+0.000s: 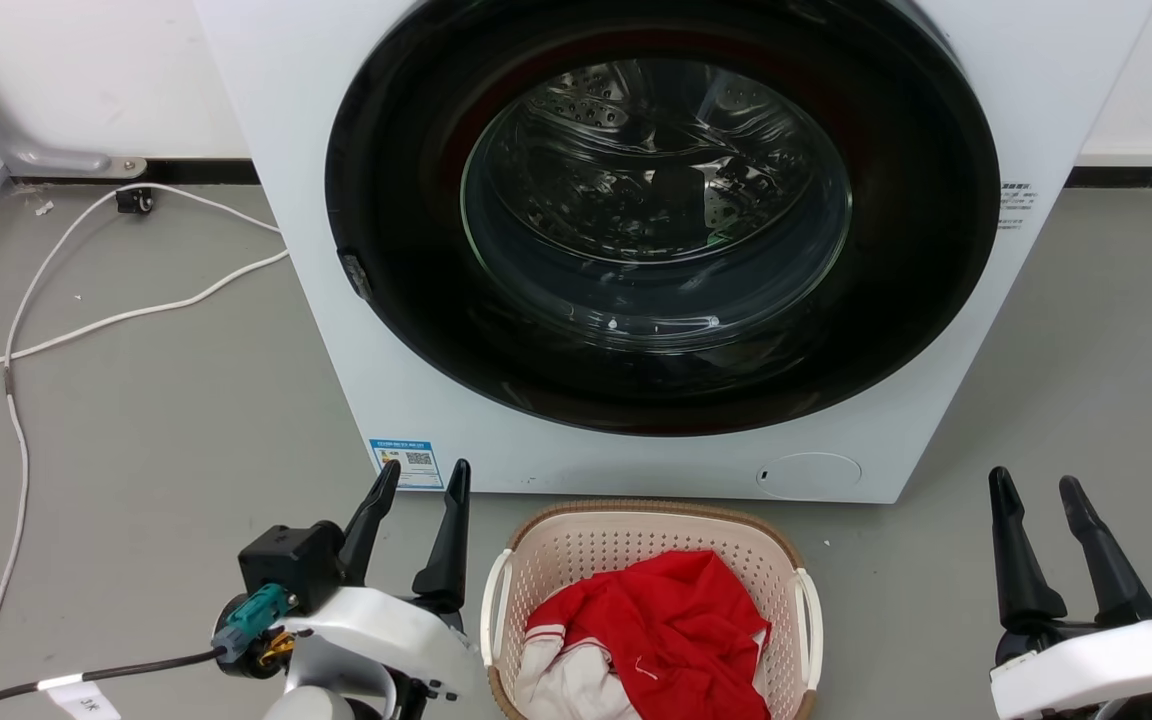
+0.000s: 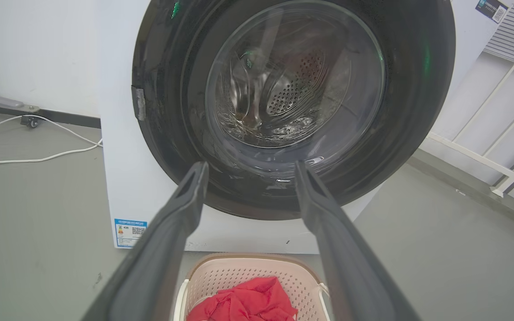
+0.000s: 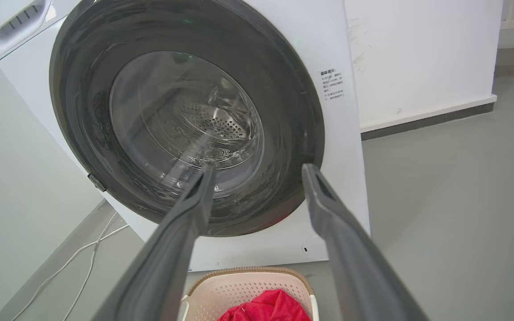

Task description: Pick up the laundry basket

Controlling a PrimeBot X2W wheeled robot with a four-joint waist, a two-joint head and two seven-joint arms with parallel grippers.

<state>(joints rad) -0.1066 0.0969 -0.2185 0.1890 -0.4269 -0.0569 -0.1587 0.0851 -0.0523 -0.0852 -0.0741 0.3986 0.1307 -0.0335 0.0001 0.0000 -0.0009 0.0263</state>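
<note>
Lower left of head view: L fingers (image 1: 451, 530) are seen parted, nothing held, just beside the laundry basket (image 1: 586, 545). Lower right: R fingers (image 1: 1014, 550) are likewise spread & empty, well apart from the basket. Basket is set on the grey floor (image 1: 166, 470) at bottom centre, w/ a red garment (image 1: 676, 620) piled inside. Just beyond, the washing machine (image 1: 936, 430) is seen, round dark door (image 1: 656, 230) shut. A white cable (image 1: 86, 325) is trailed across upper left.
</note>
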